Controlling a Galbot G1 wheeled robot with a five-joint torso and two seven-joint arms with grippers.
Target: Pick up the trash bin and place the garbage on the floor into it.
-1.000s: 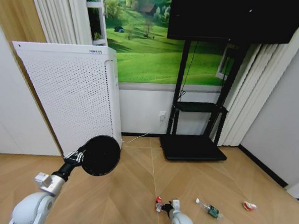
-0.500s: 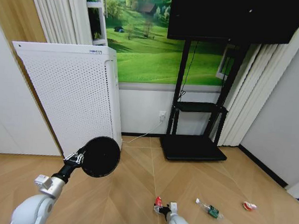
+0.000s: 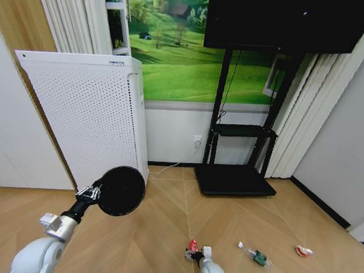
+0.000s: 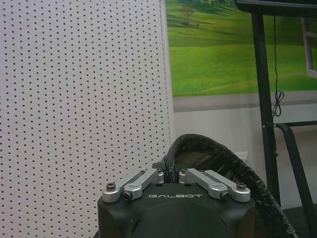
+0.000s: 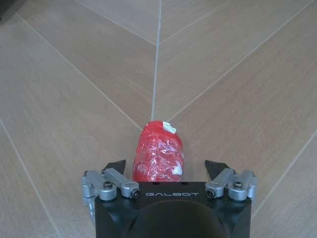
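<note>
While our left gripper (image 4: 171, 174) stays pinched on the rim of the black mesh trash bin (image 3: 121, 190), holding it off the floor (image 3: 159, 232) just in front of the white perforated appliance (image 3: 86, 117), our right gripper (image 5: 168, 168) hangs low with its fingers spread apart on either side of a crumpled red can (image 5: 158, 151). Beyond that gripper, off to its right side, we see a small clear bottle with a green label (image 3: 254, 255) and, farther still, a red-and-white scrap (image 3: 304, 251) lying on the parquet.
</note>
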